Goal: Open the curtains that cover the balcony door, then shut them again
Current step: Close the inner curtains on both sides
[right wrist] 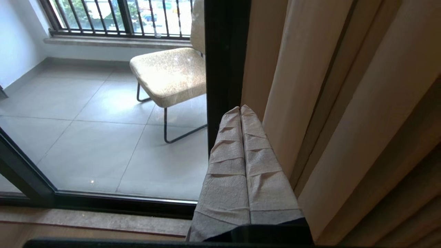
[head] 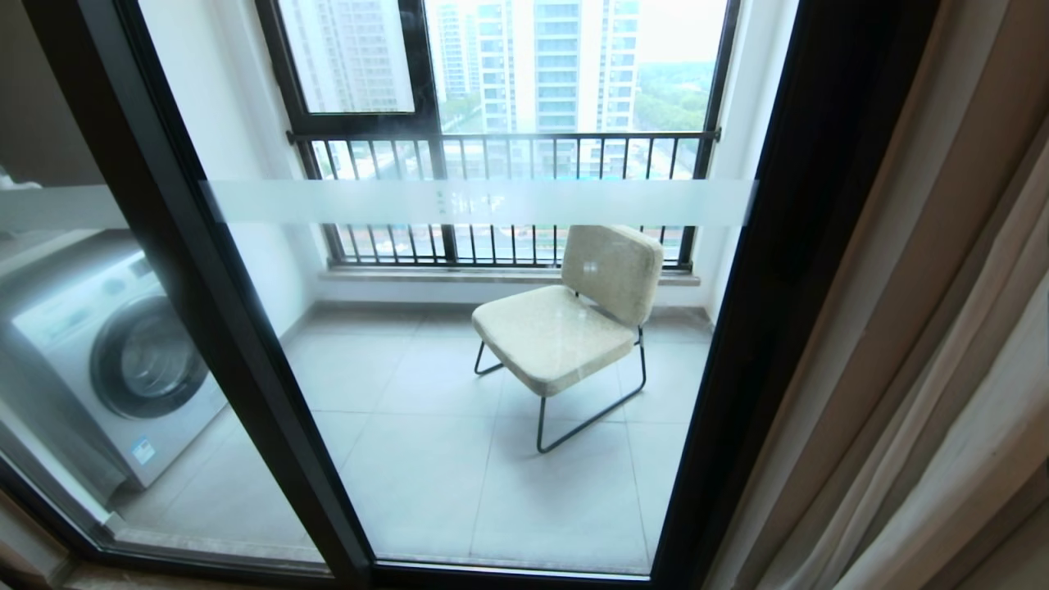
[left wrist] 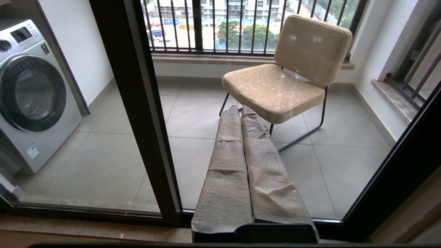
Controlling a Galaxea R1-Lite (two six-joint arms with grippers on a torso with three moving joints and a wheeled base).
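The balcony door [head: 492, 203] stands uncovered: glass panels in thick black frames [head: 787, 246] with a frosted band across them. The cream-beige curtains [head: 926, 328] hang bunched in pleats to the right of the door, with a paler, thin layer [head: 996, 426] among the folds. Neither arm shows in the head view. My right gripper [right wrist: 240, 108] is shut and empty; its wrapped fingers lie pressed together beside the curtains [right wrist: 344, 103] without gripping them, in front of the black door frame [right wrist: 225, 69]. My left gripper [left wrist: 241, 108] is also shut and empty, pointing at the glass.
Behind the glass are a beige chair [head: 574, 328] on a grey tiled balcony floor [head: 426, 459], a washing machine [head: 123, 360] at the left, and a black-framed window with railing bars [head: 508, 147]. A stone sill [right wrist: 103, 220] runs along the door's foot.
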